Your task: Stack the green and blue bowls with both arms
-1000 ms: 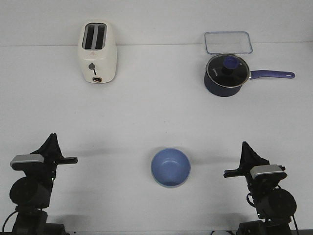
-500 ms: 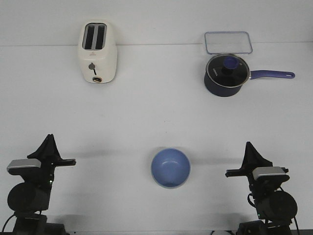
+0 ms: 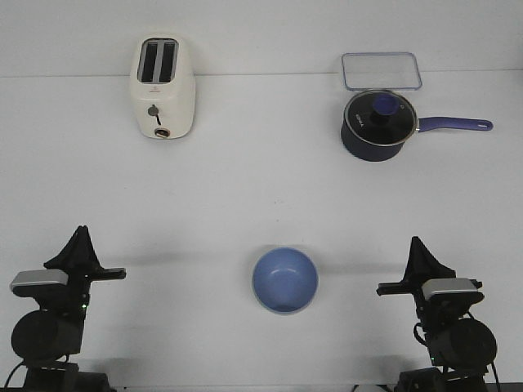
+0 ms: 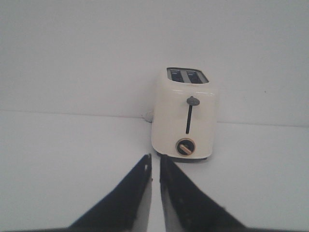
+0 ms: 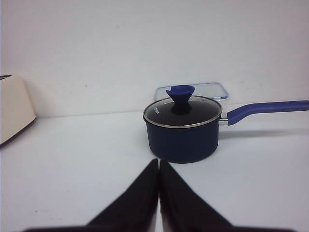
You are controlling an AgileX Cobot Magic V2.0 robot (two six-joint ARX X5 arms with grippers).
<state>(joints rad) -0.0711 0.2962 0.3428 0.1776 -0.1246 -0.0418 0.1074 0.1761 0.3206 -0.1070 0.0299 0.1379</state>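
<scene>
The periwinkle blue bowl [image 3: 284, 280] sits upright on the white table [image 3: 261, 196], near the front and midway between the arms. No separate green bowl shows in any view. A thin pale edge lines the blue bowl's lower rim, and I cannot tell what it is. My left gripper [image 3: 80, 232] is at the front left, well apart from the bowl. Its jaws hold nothing and stand nearly together with a thin slit in the left wrist view [image 4: 154, 157]. My right gripper [image 3: 417, 242] is at the front right, shut and empty [image 5: 159, 160].
A cream toaster [image 3: 162, 87] stands at the back left and also shows in the left wrist view [image 4: 186, 118]. A dark blue lidded saucepan [image 3: 378, 124] with its handle pointing right stands at the back right [image 5: 182, 126]. A clear container lid [image 3: 381, 70] lies behind it.
The left arm has drawn back a little toward the table's front edge and slightly leftward. The blue bowl has not moved.
</scene>
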